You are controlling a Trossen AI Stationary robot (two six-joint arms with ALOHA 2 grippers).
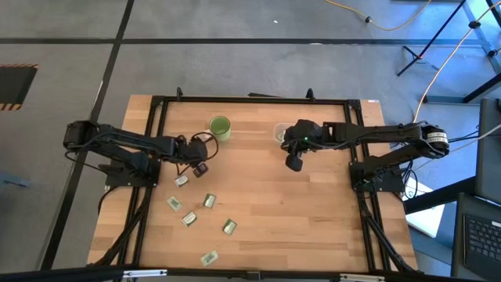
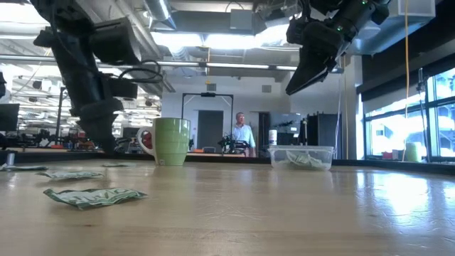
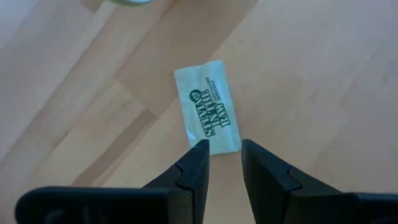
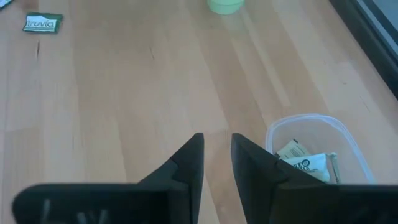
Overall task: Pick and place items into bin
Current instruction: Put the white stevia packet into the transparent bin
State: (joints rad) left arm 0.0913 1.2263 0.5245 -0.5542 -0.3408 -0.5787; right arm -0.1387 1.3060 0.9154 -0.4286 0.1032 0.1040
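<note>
Left gripper (image 3: pixel 221 158) hangs low over the table (image 1: pixel 313 204), fingers a narrow gap apart with nothing between them, tips just above a pale packet (image 3: pixel 207 106) lying flat on the wood. Right gripper (image 4: pixel 216 155) is raised beside the bin (image 4: pixel 323 134), fingers likewise slightly parted and empty. Green mug (image 1: pixel 220 127) stands near the table's far edge, with the bin (image 1: pixel 279 132) well apart from it and holding a few packets (image 4: pixel 306 160). More packets (image 1: pixel 189 218) lie scattered on the left arm's side.
</note>
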